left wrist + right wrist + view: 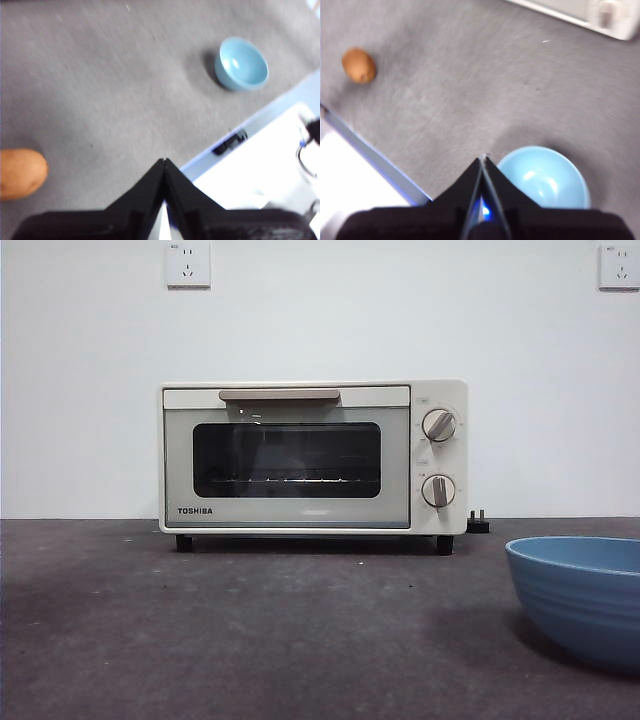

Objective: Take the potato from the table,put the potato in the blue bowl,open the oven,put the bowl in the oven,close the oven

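L gripper (164,162) is hanging above the table (110,90) w/ jaws pressed shut on nothing, potato (21,173) lying just off to its side; R gripper (484,160) is likewise closed & empty, hovering right by the blue bowl (545,177). Nothing's done yet: potato's sitting loose, bowl's empty, oven (313,457) door's up. Front view is cutting off half the bowl, showing no potato or arms; wrist views are blurry.
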Action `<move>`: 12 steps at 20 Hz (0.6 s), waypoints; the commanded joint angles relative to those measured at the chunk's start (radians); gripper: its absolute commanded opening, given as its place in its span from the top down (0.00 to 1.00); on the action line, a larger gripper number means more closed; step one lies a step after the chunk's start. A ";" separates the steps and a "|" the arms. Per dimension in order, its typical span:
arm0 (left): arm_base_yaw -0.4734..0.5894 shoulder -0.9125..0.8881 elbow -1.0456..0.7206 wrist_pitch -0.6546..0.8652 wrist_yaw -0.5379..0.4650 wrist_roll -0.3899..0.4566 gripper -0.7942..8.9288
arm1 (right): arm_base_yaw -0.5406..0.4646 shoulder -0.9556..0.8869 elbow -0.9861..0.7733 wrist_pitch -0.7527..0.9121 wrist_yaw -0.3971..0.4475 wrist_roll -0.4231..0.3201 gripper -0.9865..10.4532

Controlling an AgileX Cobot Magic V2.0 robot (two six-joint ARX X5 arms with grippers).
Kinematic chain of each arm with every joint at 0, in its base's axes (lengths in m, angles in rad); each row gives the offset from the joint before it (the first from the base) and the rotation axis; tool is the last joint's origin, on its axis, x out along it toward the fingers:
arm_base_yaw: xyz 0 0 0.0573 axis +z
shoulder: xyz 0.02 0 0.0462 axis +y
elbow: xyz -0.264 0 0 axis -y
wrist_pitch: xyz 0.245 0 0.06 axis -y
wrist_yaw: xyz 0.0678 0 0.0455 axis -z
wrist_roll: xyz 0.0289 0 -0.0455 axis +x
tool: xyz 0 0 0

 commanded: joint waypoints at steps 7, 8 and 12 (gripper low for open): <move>-0.005 -0.009 0.002 -0.040 0.038 0.017 0.92 | 0.343 0.244 0.014 0.249 0.053 0.027 0.91; -0.005 -0.010 0.002 -0.040 0.061 0.004 0.92 | 0.384 0.283 0.027 0.278 0.060 0.042 0.89; -0.005 -0.010 0.002 -0.040 0.088 -0.013 0.92 | 0.512 0.461 0.125 0.330 0.083 0.076 0.71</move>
